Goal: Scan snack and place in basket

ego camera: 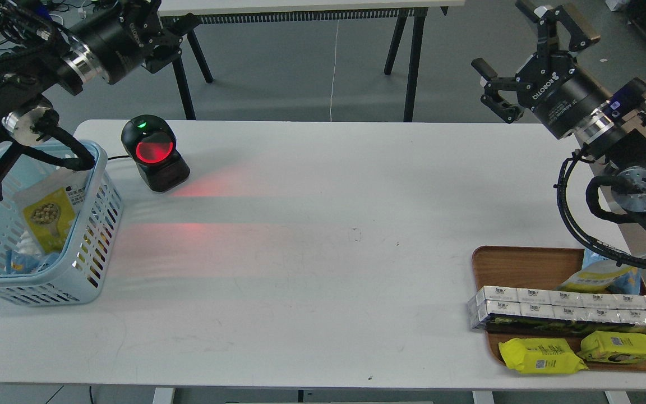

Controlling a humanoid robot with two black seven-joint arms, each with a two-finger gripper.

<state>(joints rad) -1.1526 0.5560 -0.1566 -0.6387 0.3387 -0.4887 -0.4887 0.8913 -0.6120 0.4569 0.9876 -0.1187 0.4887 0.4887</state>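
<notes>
Snack [48,216]: small pouch, yellow front, round picture of pale nuts, white printed panel above; stands tilted inside light blue slotted basket [98,224] at surface [300,252] left edge. My right end effector [516,50]: fingers apart, empty. My left end effector [174,33]: state unclear.

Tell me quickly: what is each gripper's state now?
Left gripper: empty; open or closed cannot be told.
Right gripper: open, holding nothing.
</notes>
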